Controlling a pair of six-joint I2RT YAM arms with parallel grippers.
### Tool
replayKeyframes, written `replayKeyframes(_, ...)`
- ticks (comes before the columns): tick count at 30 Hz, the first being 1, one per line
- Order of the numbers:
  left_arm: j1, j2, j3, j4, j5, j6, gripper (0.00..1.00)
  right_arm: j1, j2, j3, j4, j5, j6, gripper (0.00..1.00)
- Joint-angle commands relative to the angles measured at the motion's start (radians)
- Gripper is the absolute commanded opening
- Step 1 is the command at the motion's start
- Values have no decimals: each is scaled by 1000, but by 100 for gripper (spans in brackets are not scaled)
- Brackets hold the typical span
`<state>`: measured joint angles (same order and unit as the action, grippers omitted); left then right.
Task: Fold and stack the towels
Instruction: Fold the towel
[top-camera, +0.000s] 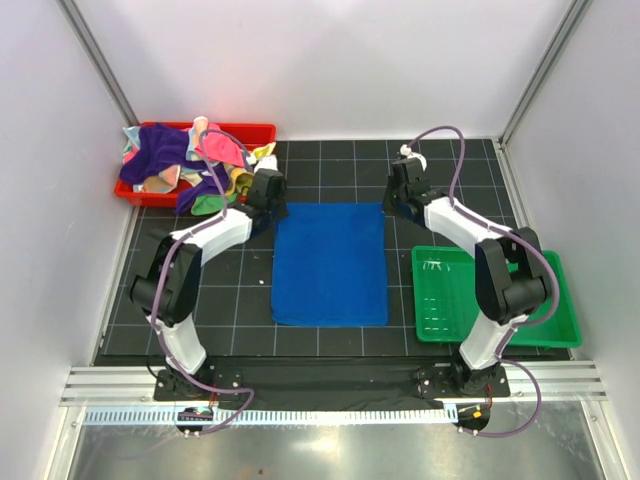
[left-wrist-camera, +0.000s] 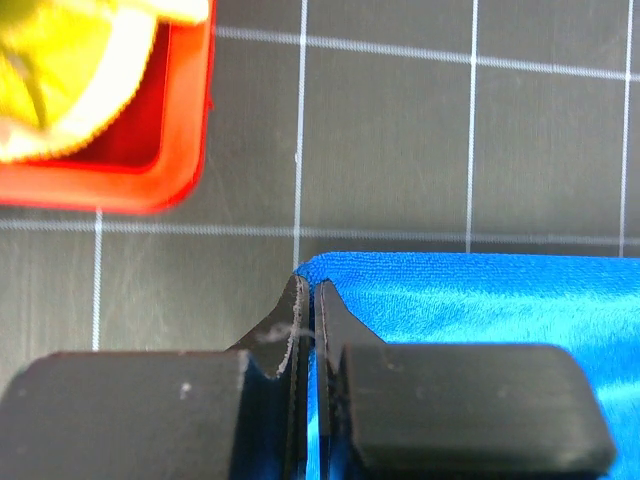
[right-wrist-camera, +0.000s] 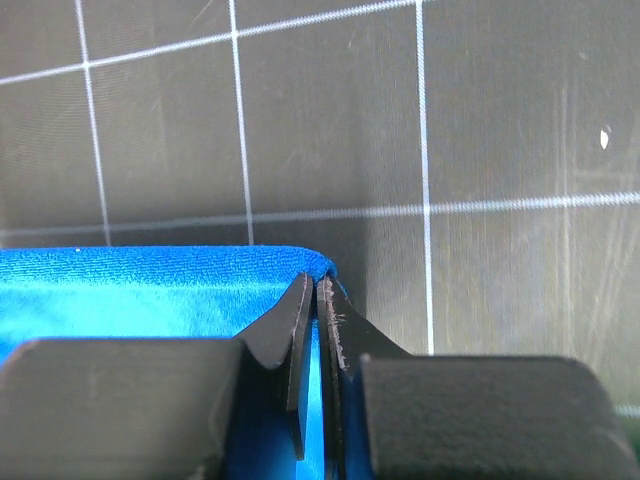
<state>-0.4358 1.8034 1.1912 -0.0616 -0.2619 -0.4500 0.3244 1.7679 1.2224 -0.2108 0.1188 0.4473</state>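
A royal blue towel (top-camera: 331, 262) lies flat on the black grid mat in the middle of the table. My left gripper (top-camera: 271, 207) is shut on its far left corner; in the left wrist view the blue cloth (left-wrist-camera: 480, 300) is pinched between the fingers (left-wrist-camera: 296, 320). My right gripper (top-camera: 393, 207) is shut on its far right corner; in the right wrist view the blue cloth (right-wrist-camera: 150, 290) runs between the fingers (right-wrist-camera: 300, 315). More towels, purple, pink and yellow (top-camera: 185, 155), lie heaped in the red tray (top-camera: 250, 133) at the far left.
A green tray (top-camera: 440, 300) stands at the right, beside the right arm. The red tray's corner (left-wrist-camera: 180, 150) with a yellow cloth (left-wrist-camera: 60, 70) shows just beyond the left gripper. White walls enclose the table.
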Motion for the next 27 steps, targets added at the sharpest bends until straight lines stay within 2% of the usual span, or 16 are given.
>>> replayKeyframes(1, 8, -71, -59, 84, 24, -33, 0, 16, -96, -59, 37, 25, 4, 11)
replayKeyframes(18, -73, -375, -439, 147, 59, -145, 0, 150, -449, -438, 4, 81, 119, 10)
replayKeyframes(27, -92, -503, -538, 171, 87, -147, 2, 186, -570, -514, -35, 102, 156, 9)
